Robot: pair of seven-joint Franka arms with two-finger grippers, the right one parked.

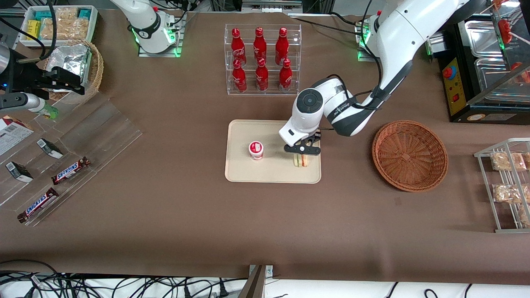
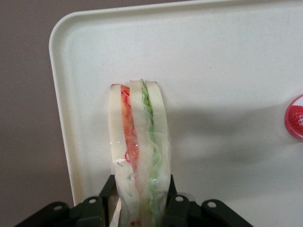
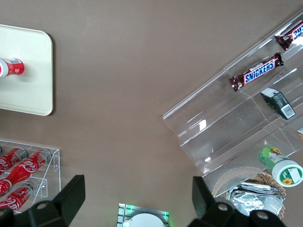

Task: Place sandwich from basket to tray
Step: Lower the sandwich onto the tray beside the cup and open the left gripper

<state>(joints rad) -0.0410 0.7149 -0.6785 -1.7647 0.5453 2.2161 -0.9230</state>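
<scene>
placement step: end effector (image 1: 303, 151) clamped on triangular pale-bread wedge sandwich (image 2: 139, 151), at 3 o'clock on cream-beige rectangular tray (image 1: 240, 169). reddish-brown round wicker basket (image 1: 410, 155) empty. next: lower fully, release, retract upward.

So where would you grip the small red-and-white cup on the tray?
Grip the cup across its round sides, coming straight down from above: it stands upright on the tray with bare tray around it. The gripper, shut on the sandwich nearby, would probably have to let go first.
</scene>
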